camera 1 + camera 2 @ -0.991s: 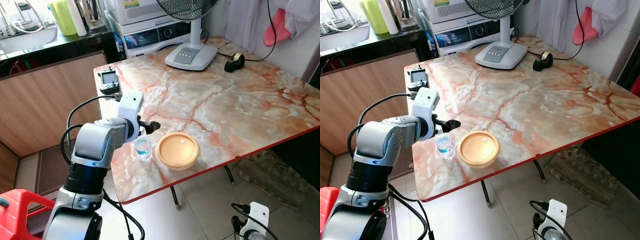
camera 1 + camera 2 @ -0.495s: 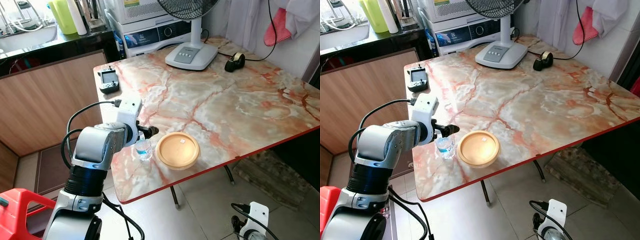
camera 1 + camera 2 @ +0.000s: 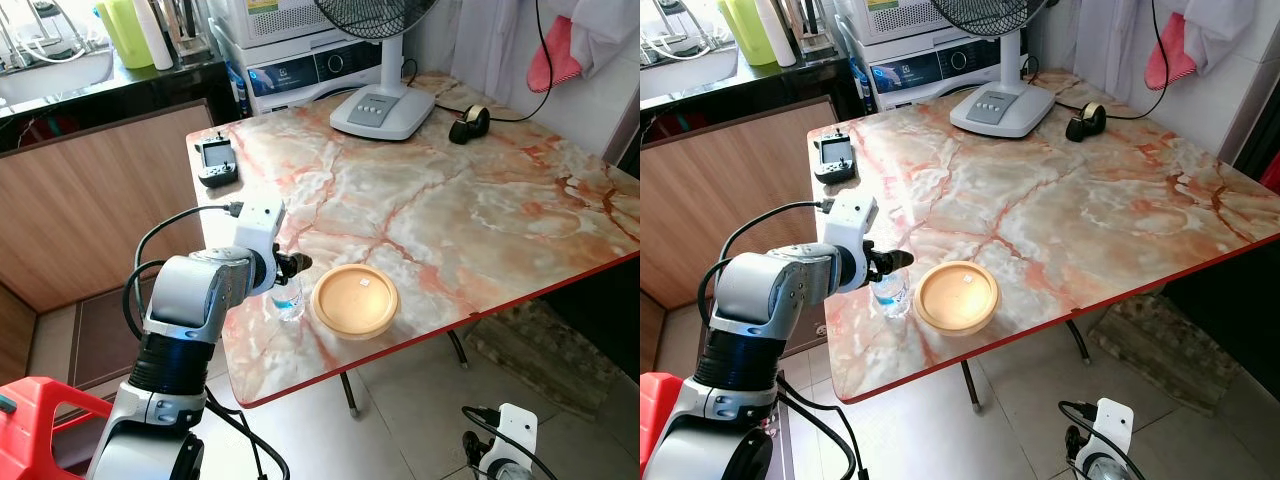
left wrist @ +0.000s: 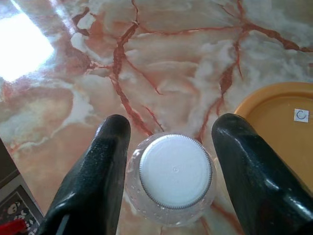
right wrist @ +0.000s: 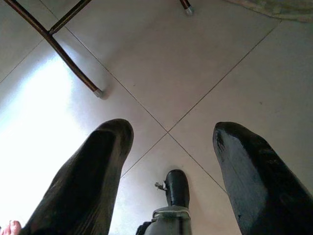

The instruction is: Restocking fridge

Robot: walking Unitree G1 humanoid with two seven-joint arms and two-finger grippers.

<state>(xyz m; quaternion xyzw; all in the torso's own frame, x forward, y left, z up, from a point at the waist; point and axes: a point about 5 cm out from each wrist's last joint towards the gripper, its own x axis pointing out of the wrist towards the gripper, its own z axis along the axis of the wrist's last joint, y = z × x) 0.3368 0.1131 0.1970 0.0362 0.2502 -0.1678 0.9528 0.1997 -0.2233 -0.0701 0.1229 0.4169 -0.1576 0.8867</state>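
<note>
Left gripper (image 4: 171,161) fingers spread; right arm apparently hangs.

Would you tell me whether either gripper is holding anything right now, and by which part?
Nothing is held. The left gripper straddles the bottle around its cap, fingers open; the right gripper hangs empty.

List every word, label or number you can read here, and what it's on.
No text reads clearly.
Sticker on the yellow lid: a round mark, no words.
Appliance panel lettering: too small.
Label on the box above: blurred.
Bottle cap: blank.
</note>
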